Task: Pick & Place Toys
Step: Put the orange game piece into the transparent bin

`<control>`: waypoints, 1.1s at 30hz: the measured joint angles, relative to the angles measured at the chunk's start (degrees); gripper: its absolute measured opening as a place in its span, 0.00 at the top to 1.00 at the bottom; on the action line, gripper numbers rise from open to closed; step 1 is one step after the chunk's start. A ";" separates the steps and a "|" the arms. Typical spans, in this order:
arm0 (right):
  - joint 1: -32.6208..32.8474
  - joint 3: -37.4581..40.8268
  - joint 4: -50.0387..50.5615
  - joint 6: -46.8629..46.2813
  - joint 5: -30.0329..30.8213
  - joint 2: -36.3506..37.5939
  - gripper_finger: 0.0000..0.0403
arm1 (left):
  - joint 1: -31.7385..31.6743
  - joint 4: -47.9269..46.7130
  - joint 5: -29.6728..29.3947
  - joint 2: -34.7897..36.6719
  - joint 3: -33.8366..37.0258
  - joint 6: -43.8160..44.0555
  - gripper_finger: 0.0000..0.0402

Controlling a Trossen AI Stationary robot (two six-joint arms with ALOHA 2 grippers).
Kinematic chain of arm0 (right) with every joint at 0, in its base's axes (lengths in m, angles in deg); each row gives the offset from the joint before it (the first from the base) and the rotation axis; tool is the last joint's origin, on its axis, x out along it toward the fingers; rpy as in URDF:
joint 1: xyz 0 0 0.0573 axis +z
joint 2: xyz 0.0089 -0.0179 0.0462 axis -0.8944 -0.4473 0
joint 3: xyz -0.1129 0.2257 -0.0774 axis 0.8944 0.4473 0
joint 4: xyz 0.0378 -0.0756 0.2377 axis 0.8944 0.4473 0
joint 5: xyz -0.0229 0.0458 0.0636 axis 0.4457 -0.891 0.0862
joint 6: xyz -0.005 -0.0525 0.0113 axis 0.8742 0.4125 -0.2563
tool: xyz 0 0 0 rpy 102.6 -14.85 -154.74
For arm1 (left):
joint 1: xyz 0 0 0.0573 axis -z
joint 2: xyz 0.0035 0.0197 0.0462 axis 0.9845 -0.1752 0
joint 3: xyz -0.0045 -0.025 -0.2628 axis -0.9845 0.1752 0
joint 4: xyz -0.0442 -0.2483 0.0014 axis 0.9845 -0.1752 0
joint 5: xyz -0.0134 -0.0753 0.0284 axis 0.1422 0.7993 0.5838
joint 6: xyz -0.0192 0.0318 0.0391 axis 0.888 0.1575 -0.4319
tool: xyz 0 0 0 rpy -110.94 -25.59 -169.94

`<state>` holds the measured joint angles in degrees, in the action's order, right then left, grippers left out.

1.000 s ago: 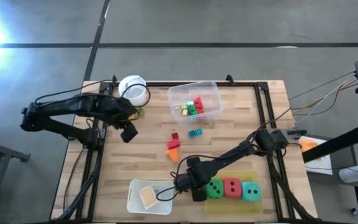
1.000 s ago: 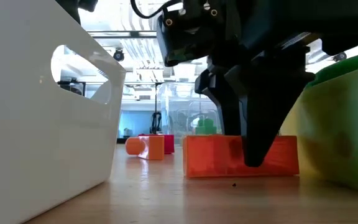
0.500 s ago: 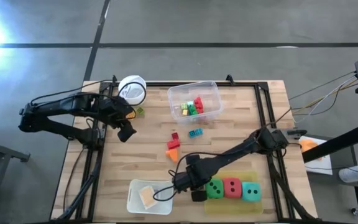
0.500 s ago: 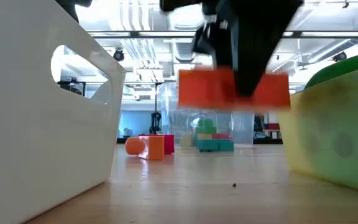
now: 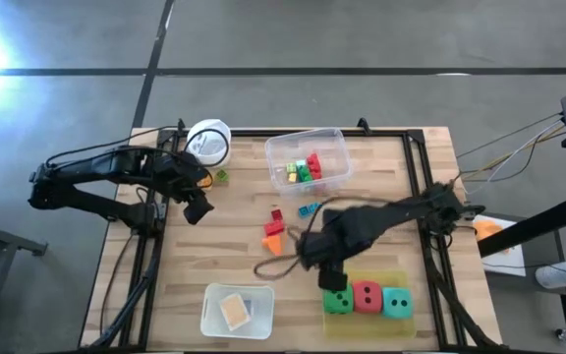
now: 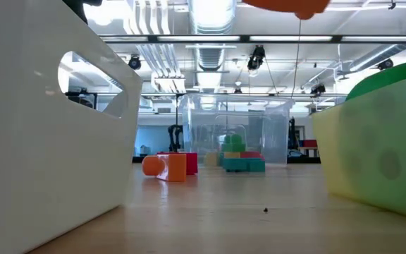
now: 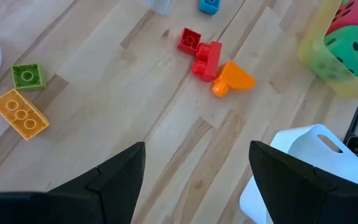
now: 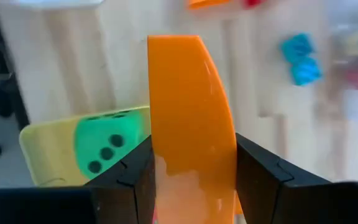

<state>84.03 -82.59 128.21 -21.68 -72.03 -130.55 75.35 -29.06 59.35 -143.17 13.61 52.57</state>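
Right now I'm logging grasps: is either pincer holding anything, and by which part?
The right pincer grips an orange block by its two long side faces, lifted off the table. The left pincer is open and holds nothing.

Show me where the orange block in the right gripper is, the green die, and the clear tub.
orange block (image 8: 191, 118), right wrist view, middle of its broad face between the fingers.
green die (image 5: 338, 301), high view, top face.
clear tub (image 5: 343, 149), high view, right wall of the rim.
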 joint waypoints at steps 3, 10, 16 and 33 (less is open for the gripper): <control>-2.01 1.56 0.04 -2.98 2.85 4.20 0.61 | -0.02 0.10 0.00 0.00 0.00 0.00 0.27; -8.70 5.74 0.16 -13.69 7.89 11.98 0.61 | 0.00 0.14 0.00 0.00 0.00 0.10 0.27; -16.25 5.75 -0.60 -22.90 7.64 12.22 0.61 | -0.01 0.11 -0.01 -0.02 0.00 1.10 0.27; -35.57 4.95 -15.08 -19.39 3.64 9.47 0.61 | -0.02 0.05 -0.02 -0.02 0.00 3.06 0.27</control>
<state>48.46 -77.64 113.14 -41.06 -68.39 -121.07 75.34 -29.01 59.33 -143.20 13.61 55.63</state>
